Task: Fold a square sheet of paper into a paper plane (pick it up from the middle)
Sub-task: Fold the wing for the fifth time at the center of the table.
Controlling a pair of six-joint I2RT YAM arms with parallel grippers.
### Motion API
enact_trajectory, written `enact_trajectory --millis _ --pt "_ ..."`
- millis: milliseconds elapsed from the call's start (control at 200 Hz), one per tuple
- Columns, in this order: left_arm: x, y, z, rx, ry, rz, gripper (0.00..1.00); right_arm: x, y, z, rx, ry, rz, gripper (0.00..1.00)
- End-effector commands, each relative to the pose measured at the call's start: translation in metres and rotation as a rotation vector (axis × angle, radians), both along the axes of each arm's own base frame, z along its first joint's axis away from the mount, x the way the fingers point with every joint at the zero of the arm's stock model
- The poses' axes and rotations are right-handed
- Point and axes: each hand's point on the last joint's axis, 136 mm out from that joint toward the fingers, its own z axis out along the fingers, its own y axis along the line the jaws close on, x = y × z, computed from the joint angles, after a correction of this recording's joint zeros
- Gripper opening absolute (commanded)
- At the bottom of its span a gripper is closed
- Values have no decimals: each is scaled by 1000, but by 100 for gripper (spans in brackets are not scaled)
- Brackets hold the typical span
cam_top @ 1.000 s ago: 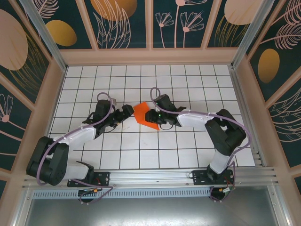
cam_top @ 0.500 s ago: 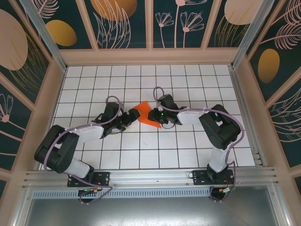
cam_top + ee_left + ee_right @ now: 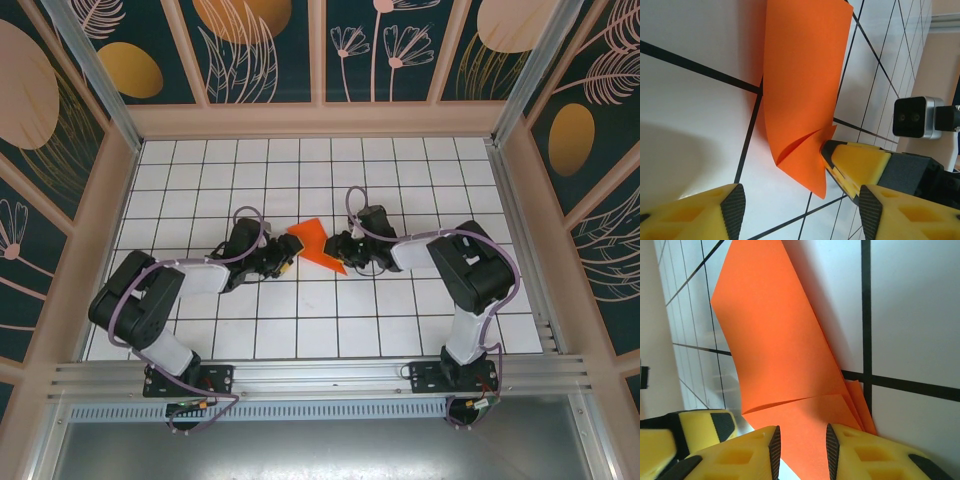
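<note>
The right gripper point(image 3: 802, 440) has its two yellow fingers drawn close together, and the layered lower edge of the square sheet of paper point(image 3: 775, 340) runs down into the narrow gap between them, so it has hold of the sheet there. From that grip the bright orange sheet rises ahead of the fingertips, curving away from the gridded white table point(image 3: 300, 330), with a shallow crease crossing it just beyond the pads. The left gripper point(image 3: 799, 200) faces it from the other side with its jaws spread wide and nothing between them. The sheet stands just ahead of its fingertips, its pointed lower corner reaching toward the open gap without touching either finger. One finger of the right gripper touches the sheet's edge close in front of the left gripper's right-hand finger point(image 3: 900, 215). In the overhead view the two grippers meet nose to nose, the sheet between them.
</note>
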Motion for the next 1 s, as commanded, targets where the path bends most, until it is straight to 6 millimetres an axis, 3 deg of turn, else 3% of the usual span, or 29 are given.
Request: enact_trajectory --millis 0,450,470,535,996 --pt "10 -13 12 -51 -25 -16 59 -11 1 -4 46 50 16 33" --pt "15 -21 5 -51 -13 -44 51 -14 3 -5 65 63 27 33" --pt "13 -21 -5 -40 11 -45 51 -14 3 -4 65 63 28 33" --pt "13 -22 -7 -43 16 -52 50 -14 3 -5 66 65 27 33" --pt "13 -35 -2 -143 -6 -97 31 -11 9 9 95 -7 73 36"
